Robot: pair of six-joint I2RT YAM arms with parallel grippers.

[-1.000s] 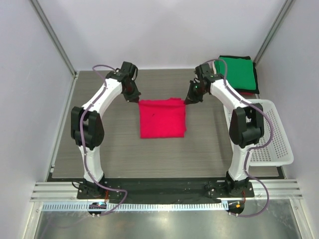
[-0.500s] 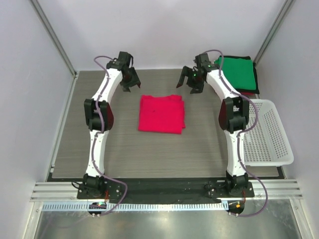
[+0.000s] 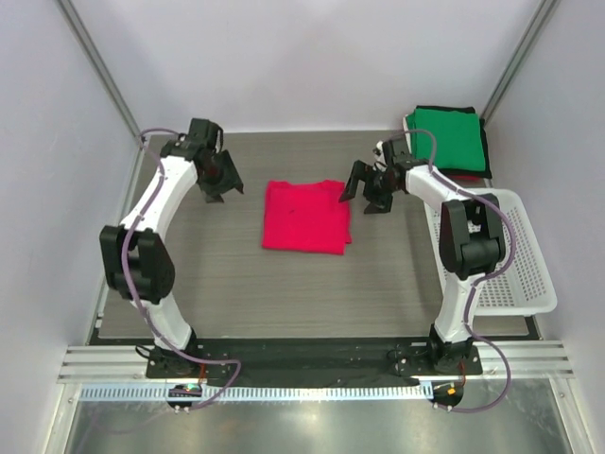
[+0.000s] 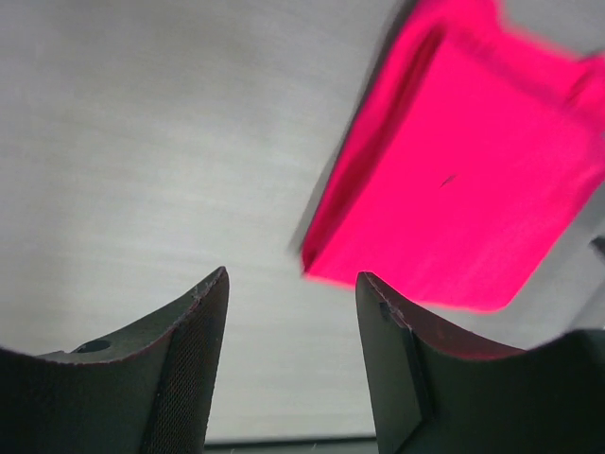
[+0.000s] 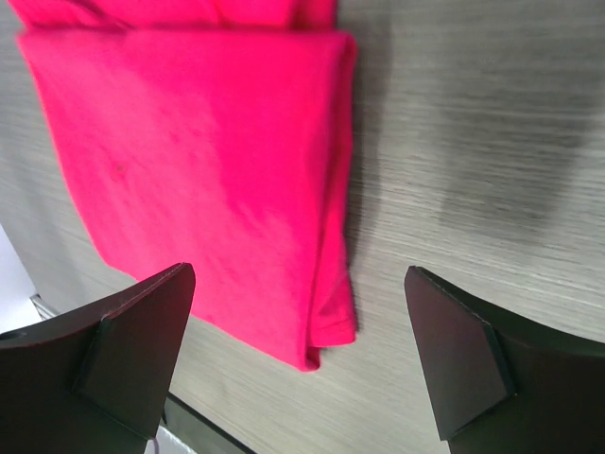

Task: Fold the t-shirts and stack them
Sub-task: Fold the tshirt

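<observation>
Red-pink t-shirt point(image 3: 305, 217), folded square, flat on table point(image 3: 236, 284).

Your top camera looks down from above and behind the arm bases and takes in the whole table point(image 3: 236, 284). Each wrist camera sits low and close, looking out between its own fingers: left claw point(image 4: 293, 276), right claw point(image 5: 298, 272). All three views share the folded red-pink t-shirt point(image 3: 304, 216).

The grey wood-grain table point(image 3: 217, 284) is carrying a folded red-pink cloth t-shirt point(image 3: 305, 218) centrally, a green-topped shirt stack point(image 3: 446, 132) at its far-right corner, and a white plastic mesh basket point(image 3: 529, 274) along its right edge.
</observation>
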